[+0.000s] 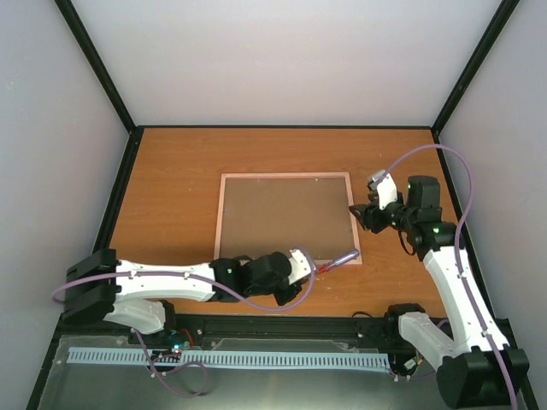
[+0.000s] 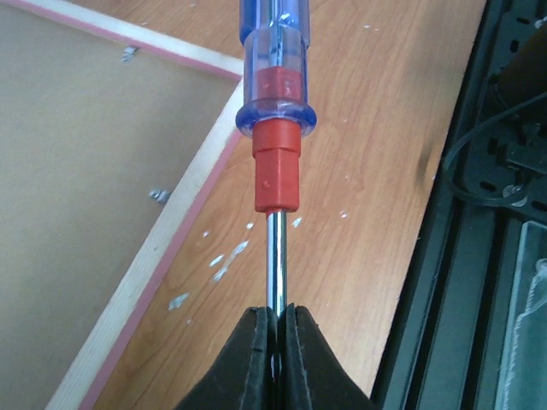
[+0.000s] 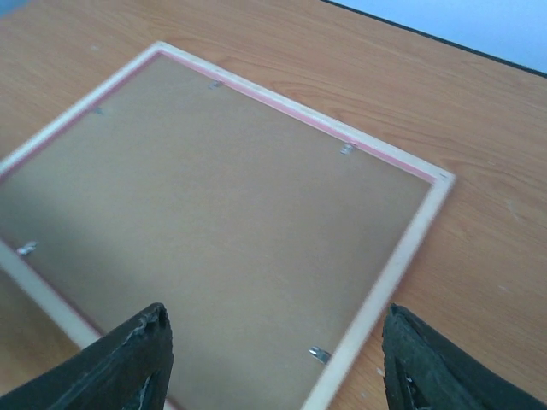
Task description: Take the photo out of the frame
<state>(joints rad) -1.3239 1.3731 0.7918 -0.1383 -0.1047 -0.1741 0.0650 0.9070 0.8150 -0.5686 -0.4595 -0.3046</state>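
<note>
A: Where's the pink rectangular frame?
B: Face-down on the worktop, photo hidden beneath. Stiff, probably fragile; work at its metal tabs. The left hand pinches the blue-handled screwdriver by its shaft; the right hand gapes wide, empty.

Wooden table; pink frame lying flat at centre, brown back up.

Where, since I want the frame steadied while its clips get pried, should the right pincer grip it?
Probably the right rail of the frame, coming from the right edge. The frame lies flat, back up; its board is too wide to pinch, and that rail sits nearest the open right pincer.
</note>
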